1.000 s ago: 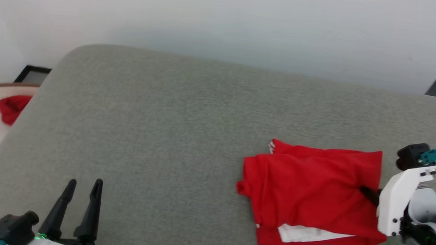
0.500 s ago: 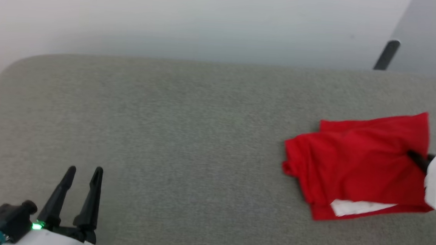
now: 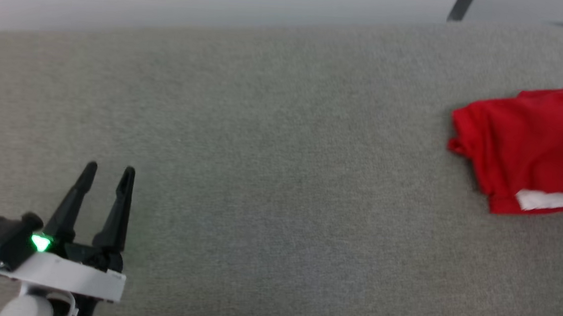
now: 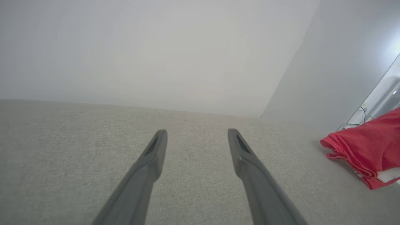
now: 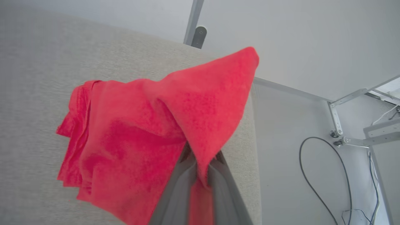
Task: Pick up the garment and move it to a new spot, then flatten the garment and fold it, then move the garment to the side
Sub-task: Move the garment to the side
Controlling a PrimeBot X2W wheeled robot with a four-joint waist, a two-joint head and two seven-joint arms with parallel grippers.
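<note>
Two of three stages looked done: the folded red jersey T-shirt [image 3: 526, 143], white sleeve showing, lay at three o'clock on the grey fabric surface [image 3: 263, 142], our right gripper [image 5: 202, 168] pinching its corner for the sideways move, our left gripper [image 3: 110, 168] wide and empty at seven o'clock.

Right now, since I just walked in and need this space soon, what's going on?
The right gripper is shut on the folded red garment, with one corner raised, near the right end of the grey padded surface. The left gripper is open over that surface, well apart from the garment.
</note>
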